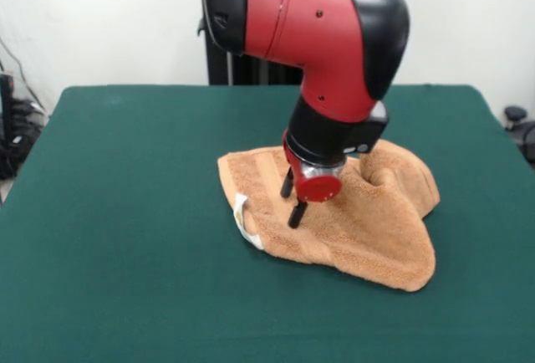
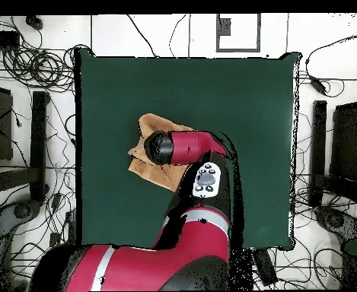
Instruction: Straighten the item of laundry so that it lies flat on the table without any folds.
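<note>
The orange-tan towel [image 1: 359, 233] lies rumpled near the middle of the green table [image 1: 125, 212]. It has a raised hump at its right side and a small white tag [image 1: 242, 219] at its left corner. My gripper [image 1: 292, 198] points down over the towel's left half. Its two black fingers stand apart, open, with the tips at the cloth surface and nothing between them. In the overhead view the arm's wrist covers most of the towel [image 2: 152, 125] and hides the gripper. Only the towel's top, left and bottom parts show there on the table [image 2: 211, 84].
Bare green cloth surrounds the towel on all sides. The arm's pedestal [image 1: 226, 66] stands at the table's far edge. Cables and dark stands [image 2: 38, 137] lie on the floor around the table.
</note>
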You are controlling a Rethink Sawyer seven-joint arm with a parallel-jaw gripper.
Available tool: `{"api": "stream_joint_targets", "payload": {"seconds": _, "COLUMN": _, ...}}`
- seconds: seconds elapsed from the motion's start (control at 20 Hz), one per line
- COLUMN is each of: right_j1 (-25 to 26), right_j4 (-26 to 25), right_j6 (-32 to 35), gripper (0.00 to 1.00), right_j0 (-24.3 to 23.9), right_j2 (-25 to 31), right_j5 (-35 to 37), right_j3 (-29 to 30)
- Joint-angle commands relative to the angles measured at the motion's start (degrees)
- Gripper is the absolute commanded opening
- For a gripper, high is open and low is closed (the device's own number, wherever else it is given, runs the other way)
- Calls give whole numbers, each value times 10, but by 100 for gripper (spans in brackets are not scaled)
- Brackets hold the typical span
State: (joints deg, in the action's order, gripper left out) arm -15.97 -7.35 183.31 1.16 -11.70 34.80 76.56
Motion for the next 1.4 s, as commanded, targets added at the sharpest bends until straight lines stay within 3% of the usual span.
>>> {"api": "stream_joint_targets", "payload": {"seconds": 0.05, "right_j1": 20, "right_j4": -30, "right_j6": -85, "gripper": 100, "right_j0": -28, "right_j2": 75, "right_j5": -25, "right_j3": 73}}
{"api": "stream_joint_targets", "payload": {"seconds": 0.35, "right_j1": -25, "right_j4": -28, "right_j6": -66, "gripper": 100, "right_j0": -6, "right_j2": 54, "right_j5": 31, "right_j3": 118}}
{"api": "stream_joint_targets", "payload": {"seconds": 0.8, "right_j1": -96, "right_j4": -82, "right_j6": -109, "gripper": 100, "right_j0": -27, "right_j2": 50, "right_j5": -10, "right_j3": 212}}
{"api": "stream_joint_targets", "payload": {"seconds": 0.9, "right_j1": -93, "right_j4": -101, "right_j6": -107, "gripper": 100, "right_j0": -30, "right_j2": 46, "right_j5": -16, "right_j3": 215}}
{"api": "stream_joint_targets", "payload": {"seconds": 1.1, "right_j1": -33, "right_j4": -142, "right_j6": -83, "gripper": 100, "right_j0": -48, "right_j2": 50, "right_j5": -78, "right_j3": 184}}
{"api": "stream_joint_targets", "payload": {"seconds": 1.4, "right_j1": 7, "right_j4": -142, "right_j6": 16, "gripper": 100, "right_j0": -15, "right_j2": 39, "right_j5": -145, "right_j3": 138}}
